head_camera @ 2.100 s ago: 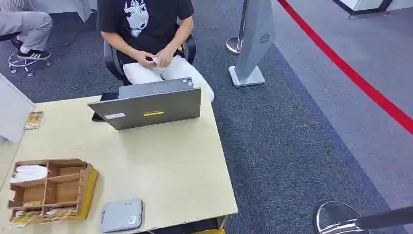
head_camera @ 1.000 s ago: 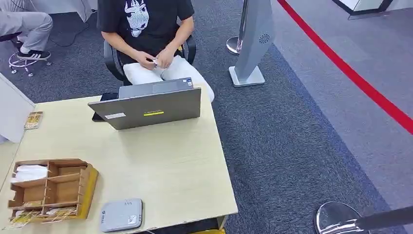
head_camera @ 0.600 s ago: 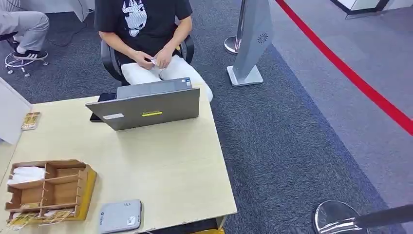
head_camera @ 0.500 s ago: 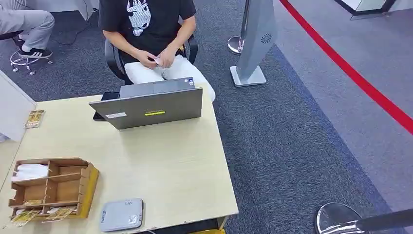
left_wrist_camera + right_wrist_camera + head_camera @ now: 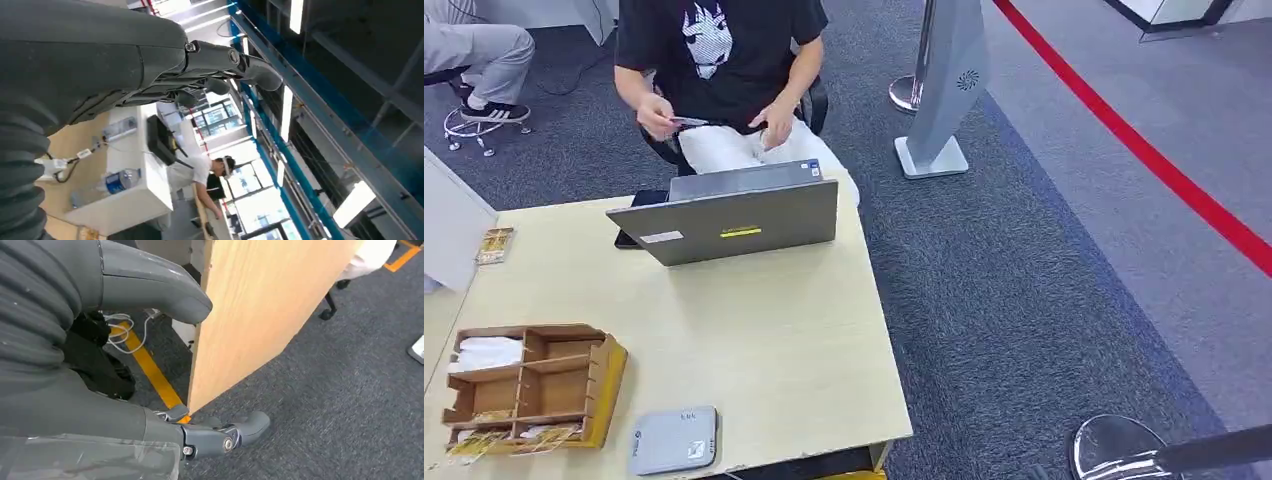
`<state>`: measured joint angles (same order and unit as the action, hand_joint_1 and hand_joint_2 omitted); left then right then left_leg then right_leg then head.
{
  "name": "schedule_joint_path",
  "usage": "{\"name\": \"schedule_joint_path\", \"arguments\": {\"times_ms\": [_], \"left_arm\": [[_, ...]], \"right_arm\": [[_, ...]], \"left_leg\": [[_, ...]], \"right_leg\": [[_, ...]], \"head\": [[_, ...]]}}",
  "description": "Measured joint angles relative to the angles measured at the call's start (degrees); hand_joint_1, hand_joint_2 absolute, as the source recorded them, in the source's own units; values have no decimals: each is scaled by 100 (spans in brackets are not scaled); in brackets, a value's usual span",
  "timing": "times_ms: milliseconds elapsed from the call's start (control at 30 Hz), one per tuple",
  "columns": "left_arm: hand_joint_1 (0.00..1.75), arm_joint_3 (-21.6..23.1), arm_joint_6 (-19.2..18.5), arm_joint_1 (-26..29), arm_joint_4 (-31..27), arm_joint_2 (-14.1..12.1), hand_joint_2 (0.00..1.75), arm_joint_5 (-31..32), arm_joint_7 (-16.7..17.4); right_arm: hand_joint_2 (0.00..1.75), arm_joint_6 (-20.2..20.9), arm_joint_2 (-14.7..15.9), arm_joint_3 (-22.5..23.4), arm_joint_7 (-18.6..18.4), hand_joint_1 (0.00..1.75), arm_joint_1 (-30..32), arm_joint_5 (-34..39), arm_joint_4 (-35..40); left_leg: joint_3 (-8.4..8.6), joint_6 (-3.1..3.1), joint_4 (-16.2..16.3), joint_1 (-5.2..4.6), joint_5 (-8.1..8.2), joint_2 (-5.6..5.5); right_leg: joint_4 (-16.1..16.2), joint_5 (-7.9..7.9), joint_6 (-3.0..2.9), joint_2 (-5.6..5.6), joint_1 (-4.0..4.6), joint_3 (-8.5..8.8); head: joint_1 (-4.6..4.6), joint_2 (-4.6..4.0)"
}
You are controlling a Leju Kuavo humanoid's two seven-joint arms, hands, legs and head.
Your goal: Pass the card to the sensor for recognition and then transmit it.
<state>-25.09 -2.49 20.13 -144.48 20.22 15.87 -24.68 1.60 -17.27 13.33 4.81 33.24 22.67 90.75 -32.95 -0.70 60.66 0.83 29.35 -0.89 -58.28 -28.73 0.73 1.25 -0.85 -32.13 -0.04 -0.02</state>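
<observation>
A person in a black shirt sits behind the laptop (image 5: 734, 215) and holds a small pale card (image 5: 686, 121) out to one side above the lap. The grey card sensor (image 5: 674, 440) lies flat near the table's front edge, beside a wooden organiser (image 5: 574, 375) with several cards and white slips in it. My left hand (image 5: 100, 55) is raised, its fingers (image 5: 225, 55) stretched out and holding nothing. My right hand (image 5: 75, 405) hangs beside the table's wooden edge (image 5: 250, 315), thumb and fingers apart, holding nothing.
A dark phone (image 5: 636, 203) lies behind the laptop and a small card packet (image 5: 492, 245) at the table's far left. A grey stand (image 5: 944, 90) and a chrome post base (image 5: 1114, 450) are on the carpet to the right, with a red barrier belt stretched above it.
The person's hands were together at the lap; now one has swung out sideways holding the card. The camera wobbled slightly; nothing on the table moved.
</observation>
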Motion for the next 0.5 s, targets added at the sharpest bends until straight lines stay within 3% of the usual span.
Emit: {"name": "schedule_joint_path", "arguments": {"times_ms": [100,167,233,300,367,500], "left_arm": [[0,181,-191,-157,-111,-22,175,289,145],[0,334,-486,-363,-100,-166,175,998,578],[0,645,-827,-867,95,-569,175,2068,1276],[0,1060,-1032,-1464,666,-1135,175,3103,1953],[0,1458,-1078,-2049,1326,-1658,175,3830,2225],[0,2217,-1031,-3160,2677,-2462,175,5170,2524]], "right_arm": [[175,50,0,39,-13,0,-3,-70,-42],[175,166,0,83,-66,0,-31,-217,-79],[175,390,0,186,-101,0,-121,-475,-184],[175,731,0,361,-118,0,-269,-792,-361],[175,1034,0,555,-118,0,-415,-1025,-540],[175,1458,0,883,-76,0,-670,-1555,-894]], "left_leg": [[6,1,0,0,-2,2],[5,2,0,0,-3,-4],[5,6,0,-1,-12,-16],[4,23,-2,2,-23,-17],[-1,32,-2,7,-36,-15],[-7,31,-1,7,-57,-12]], "right_leg": [[0,0,0,0,0,-1],[1,-1,1,-3,1,-7],[2,-1,0,-17,0,-17],[-3,9,-15,-19,2,-18],[-7,28,-21,-16,7,-24],[-10,45,-22,-12,7,-32]], "head": [[-7,0],[-4,0],[2,0],[-4,0],[-9,0],[-11,0]]}}
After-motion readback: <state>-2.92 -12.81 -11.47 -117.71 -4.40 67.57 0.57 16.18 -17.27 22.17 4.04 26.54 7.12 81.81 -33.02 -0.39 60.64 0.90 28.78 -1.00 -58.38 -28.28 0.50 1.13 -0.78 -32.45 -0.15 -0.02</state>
